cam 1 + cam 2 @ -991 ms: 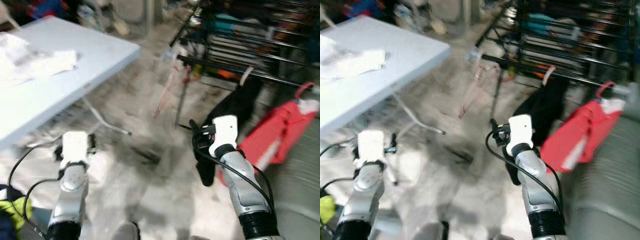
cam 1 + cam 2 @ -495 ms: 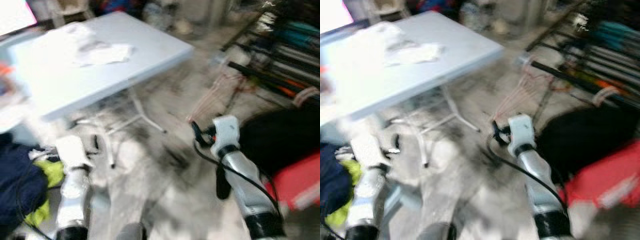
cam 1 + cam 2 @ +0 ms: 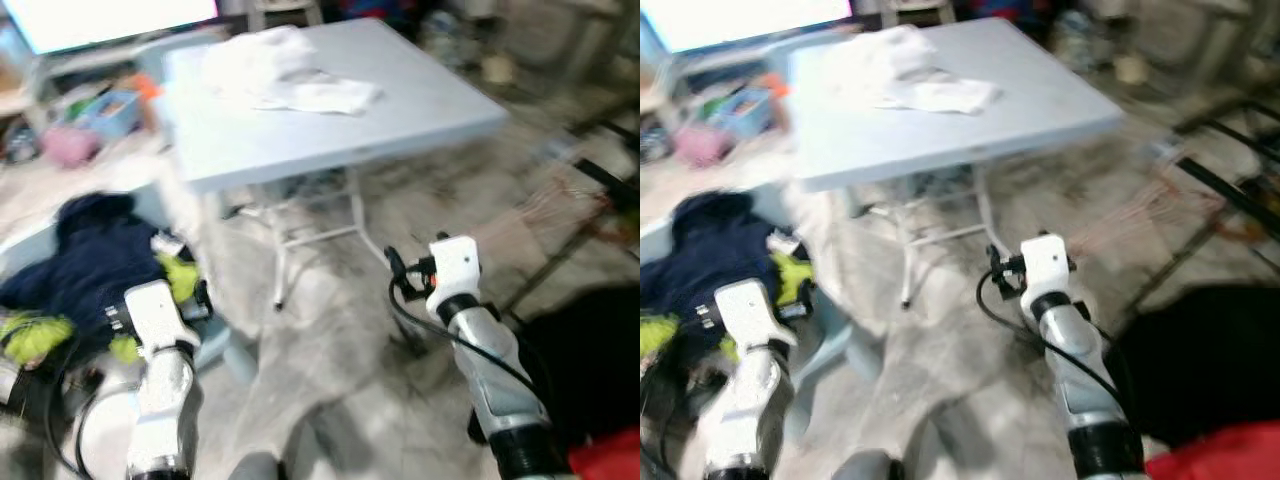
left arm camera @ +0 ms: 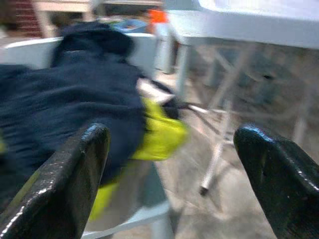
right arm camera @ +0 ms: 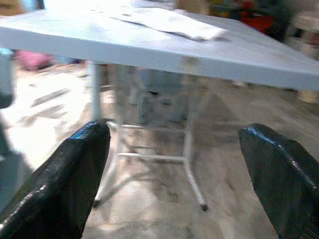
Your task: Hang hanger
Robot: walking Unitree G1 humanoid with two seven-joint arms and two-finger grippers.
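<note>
Left eye view, blurred: a pale blue folding table (image 3: 330, 130) is standing ahead on white legs, with white cloth (image 3: 285, 75) lying crumpled on its top. To the robot's left a dark navy garment (image 3: 85, 260) is lying heaped over yellow-green fabric (image 3: 180, 278) on a pale seat or bin. At the right edge a thin pinkish wire hanger (image 3: 560, 205) is showing faintly against the floor near a dark rack, too blurred to say how it is resting. A black garment (image 3: 585, 360) is hanging at lower right. The left gripper (image 4: 169, 174) is pointing at the navy heap, fingers spread wide, holding nothing. The right gripper (image 5: 172, 179) is facing the table's legs, fingers likewise spread and empty.
</note>
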